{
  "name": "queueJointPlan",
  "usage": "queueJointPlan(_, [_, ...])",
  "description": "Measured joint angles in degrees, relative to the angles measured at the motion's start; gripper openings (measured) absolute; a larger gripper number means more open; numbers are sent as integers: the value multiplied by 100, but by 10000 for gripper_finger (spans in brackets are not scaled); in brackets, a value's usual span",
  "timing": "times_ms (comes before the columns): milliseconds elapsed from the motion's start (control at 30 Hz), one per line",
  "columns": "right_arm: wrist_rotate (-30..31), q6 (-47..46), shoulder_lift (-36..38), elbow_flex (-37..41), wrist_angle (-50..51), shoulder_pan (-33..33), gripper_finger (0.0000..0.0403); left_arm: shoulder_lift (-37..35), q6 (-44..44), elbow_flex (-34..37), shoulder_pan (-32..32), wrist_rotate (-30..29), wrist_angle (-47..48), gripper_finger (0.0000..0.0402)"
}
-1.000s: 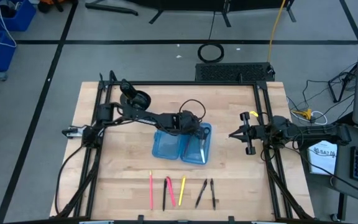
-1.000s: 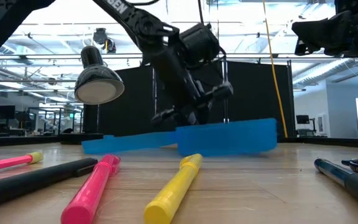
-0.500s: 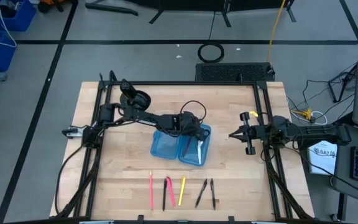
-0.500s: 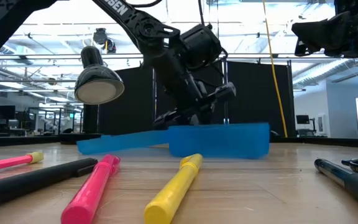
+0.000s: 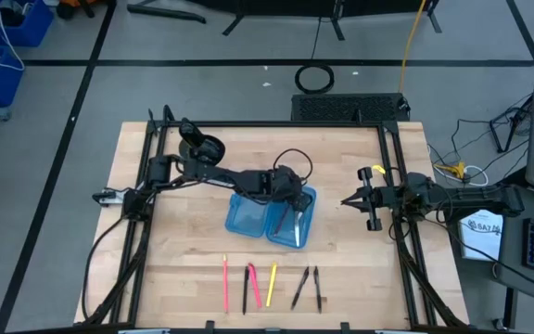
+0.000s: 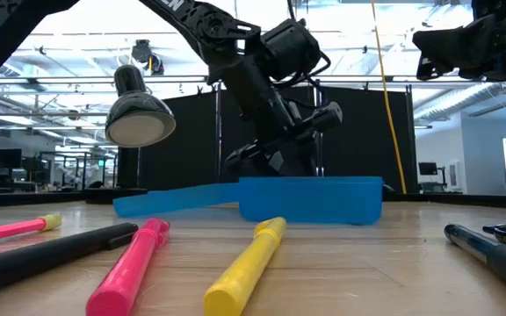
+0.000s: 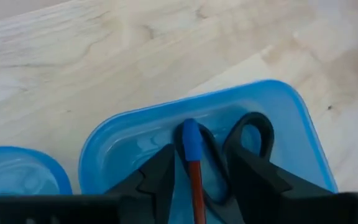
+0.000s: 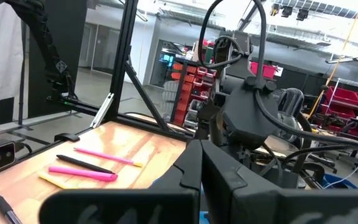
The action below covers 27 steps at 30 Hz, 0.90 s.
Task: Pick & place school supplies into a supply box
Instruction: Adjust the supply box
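The translucent blue supply box lies open on the table's middle, both halves side by side. Its right half holds a blue-capped pen and dark-handled scissors. My left gripper hovers open just above that half, its fingers on either side of the pen without touching it. Several pens lie in a row near the near edge: pink, black, pink, yellow, two dark ones. My right gripper waits shut at the table's right.
A black round cup-like object stands at the far left, beside the left arm. A black frame rail runs along the table's right side under the right arm. Bare wood lies between the box and the pen row.
My left gripper has risen a little above the box and drifted slightly toward the table's right. The box's right half, which stood tilted a second ago, now lies level on the table.
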<state>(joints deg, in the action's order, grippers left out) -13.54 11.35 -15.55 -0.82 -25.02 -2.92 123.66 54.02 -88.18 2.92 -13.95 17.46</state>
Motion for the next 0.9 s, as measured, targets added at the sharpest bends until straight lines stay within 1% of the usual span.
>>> queueJointPlan(67, [0,0,0,-2,14,0,0,-148,-339,-35,-3,54,185,147])
queueJointPlan(133, [-2,2,0,0,92,0,0,-419,-955,-82,-41,40,312,142])
queueJointPlan(167, [-2,2,-2,0,158,0,0,-580,-1276,-92,-80,-31,471,138])
queueJointPlan(233, [3,28,-31,0,233,0,0,-969,-1734,-98,-213,-365,1102,128])
queueJointPlan(300, [8,31,-56,-2,409,-2,0,-1304,-1765,-96,-414,-868,1963,112])
queueJointPlan(367, [26,27,-92,-2,535,-2,0,-1616,-1671,-9,-668,-1293,2810,88])
queueJointPlan(433, [172,-46,-132,-2,606,-2,0,-1912,-1519,201,-982,-1641,3210,55])
queueJointPlan(467, [326,-115,-150,-2,666,-2,0,-2048,-1421,387,-1159,-1806,3262,36])
queueJointPlan(500, [502,-206,-185,-2,700,-2,0,-2166,-1372,617,-1329,-1902,3221,18])
queueJointPlan(533, [700,-316,-214,-2,772,-2,0,-2275,-1294,873,-1493,-1970,3106,10])
queueJointPlan(600, [1022,-613,-275,-2,821,-2,0,-2516,-1167,1470,-1749,-1985,2678,9])
queueJointPlan(667, [1187,-953,-361,-2,799,-4,0,-2713,-1034,2096,-1911,-1982,2155,6])
queueJointPlan(767, [1204,-1367,-546,-2,720,-1,0,-2809,-812,2899,-2003,-1858,1468,4])
queueJointPlan(833, [1202,-1586,-721,-2,632,4,0,-2807,-763,3206,-1981,-1791,1224,4])
queueJointPlan(900, [1215,-1731,-972,-2,474,4,0,-2811,-883,3353,-1901,-1654,934,3])
